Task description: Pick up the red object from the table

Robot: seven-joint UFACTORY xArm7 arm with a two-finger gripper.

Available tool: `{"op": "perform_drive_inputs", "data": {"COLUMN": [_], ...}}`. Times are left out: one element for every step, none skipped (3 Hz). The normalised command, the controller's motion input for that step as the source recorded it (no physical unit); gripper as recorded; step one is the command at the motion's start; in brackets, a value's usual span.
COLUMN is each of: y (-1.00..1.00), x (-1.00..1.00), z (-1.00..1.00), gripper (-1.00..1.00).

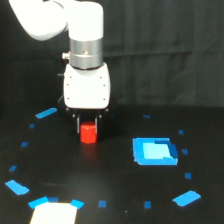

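The red object [88, 134] is a small red-orange short cylinder at the middle left of the black table [115, 170]. The white arm comes straight down over it. My gripper [88, 128] has its dark fingers [78, 126] on both sides of the cylinder's upper half and is not yet shut on it. The cylinder's lower half shows below the fingertips. A faint red reflection lies on the table just under it. I cannot tell whether its base touches the surface.
A larger blue square patch [155, 151] lies to the exterior view's right of the gripper. Small blue tape marks [46, 113] dot the table around it. A pale patch [54, 214] sits at the bottom edge. A dark curtain [165, 50] hangs behind.
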Motion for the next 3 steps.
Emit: {"op": "perform_drive_inputs", "data": {"y": [0.06,-0.27,-0.35], "x": [0.22,-0.07,-0.07], "z": [1.0,0.97,1.0], "gripper": [-0.73,-0.17,-0.95]}}
